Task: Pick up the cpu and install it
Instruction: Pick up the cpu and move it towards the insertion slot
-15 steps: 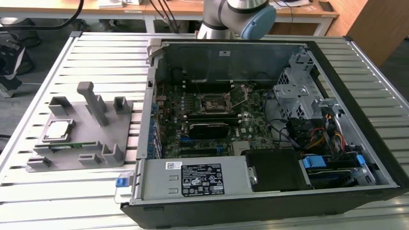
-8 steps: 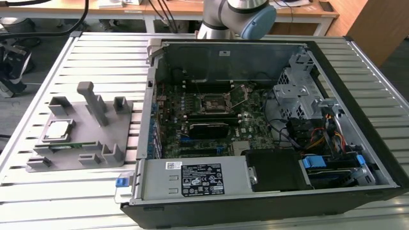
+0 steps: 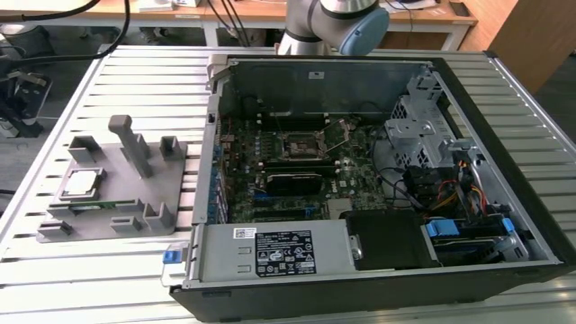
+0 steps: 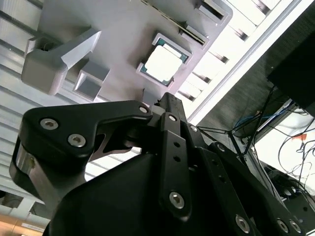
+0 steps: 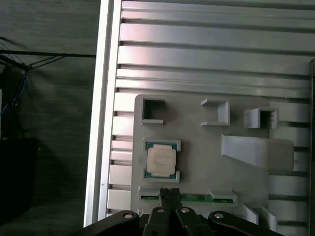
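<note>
Your cpu (image 3: 83, 182) sits cradled square in the holder (image 3: 135, 194) at the exterior view's left; your hand (image 5: 170, 192), closed, holds nothing.

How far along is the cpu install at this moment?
Done: nothing looks finished yet. The cpu lies in its pocket on the grey holder, outside the computer case. In hand: nothing; the pincer is shut and empty, hovering over the holder close to the cpu. Left: the pickup and the seating; the motherboard socket looks unfilled.
</note>
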{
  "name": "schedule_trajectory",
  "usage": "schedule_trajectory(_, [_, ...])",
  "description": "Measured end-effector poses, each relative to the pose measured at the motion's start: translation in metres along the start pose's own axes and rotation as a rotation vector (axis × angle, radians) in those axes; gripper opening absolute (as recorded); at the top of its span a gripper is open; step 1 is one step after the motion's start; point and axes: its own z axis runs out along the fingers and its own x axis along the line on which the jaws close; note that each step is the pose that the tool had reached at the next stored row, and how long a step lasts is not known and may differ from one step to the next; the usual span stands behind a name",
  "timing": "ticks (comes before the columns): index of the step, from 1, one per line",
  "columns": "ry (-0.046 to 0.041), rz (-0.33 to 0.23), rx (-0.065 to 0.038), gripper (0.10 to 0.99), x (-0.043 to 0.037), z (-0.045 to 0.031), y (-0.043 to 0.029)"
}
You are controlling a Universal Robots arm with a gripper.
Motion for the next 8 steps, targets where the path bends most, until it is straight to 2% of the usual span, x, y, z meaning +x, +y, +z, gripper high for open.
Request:
schedule_trajectory(2, [0.0010,-0.012,0.000,0.106,-0.0006,0.0025,-0.0003])
schedule_trajectory(8, [0.0005,-0.012,-0.010,0.106,-0.0038,0.0101,-0.0028])
